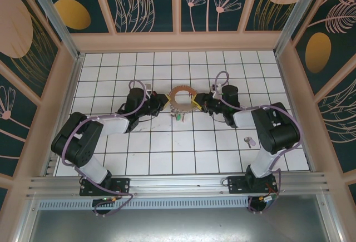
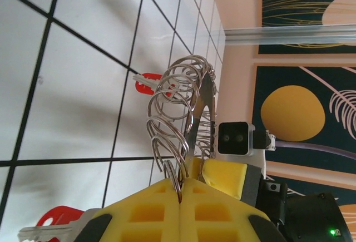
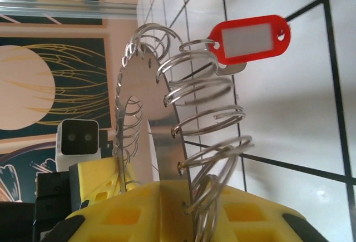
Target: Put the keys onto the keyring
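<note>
Yellow pads of the left gripper are pressed together on the rim of the keyring, whose flat grey band rises straight ahead of the fingertips and is strung with small wire loops. The opposite rim is about to be pinched by the right gripper, with the band between its pads. A red-headed key is seen beyond the left gripper's tips. A red tag is carried on a loop ahead of the right gripper. More keys are gathered between the two grippers, and a pale purple key lies on the tiles well behind the right gripper.
</note>
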Available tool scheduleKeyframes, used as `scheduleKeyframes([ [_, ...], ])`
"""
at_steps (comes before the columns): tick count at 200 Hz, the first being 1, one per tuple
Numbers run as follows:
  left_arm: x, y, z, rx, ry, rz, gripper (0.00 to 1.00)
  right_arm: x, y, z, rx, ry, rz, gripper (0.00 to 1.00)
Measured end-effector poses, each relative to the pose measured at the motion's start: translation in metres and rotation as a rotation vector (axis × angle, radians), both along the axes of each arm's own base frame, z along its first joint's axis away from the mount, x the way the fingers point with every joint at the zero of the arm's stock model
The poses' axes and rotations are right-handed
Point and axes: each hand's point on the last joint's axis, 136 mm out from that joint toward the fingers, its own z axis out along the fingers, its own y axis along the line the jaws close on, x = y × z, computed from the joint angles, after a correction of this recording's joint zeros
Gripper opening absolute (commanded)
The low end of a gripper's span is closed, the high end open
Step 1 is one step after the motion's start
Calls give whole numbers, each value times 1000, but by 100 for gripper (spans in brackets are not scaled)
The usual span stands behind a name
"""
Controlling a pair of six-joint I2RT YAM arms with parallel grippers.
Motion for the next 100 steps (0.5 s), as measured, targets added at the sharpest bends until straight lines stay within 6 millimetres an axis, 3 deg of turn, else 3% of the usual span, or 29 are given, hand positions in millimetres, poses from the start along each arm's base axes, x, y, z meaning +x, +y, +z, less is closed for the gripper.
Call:
scheduleKeyframes([
  [28,3,-1,5,-9,-7,-3,5,3,-2,21,27,-55,1,12],
  [48,3,-2,10,-17,-18,-7,16,4,-4,33,38,-85,-2,9],
  [69,3,-2,23,-33,-48,-10,38,3,-4,41,45,-104,-2,3],
  [100,5,-3,42,-41,-105,-12,68,4,-9,51,46,-106,-13,2],
])
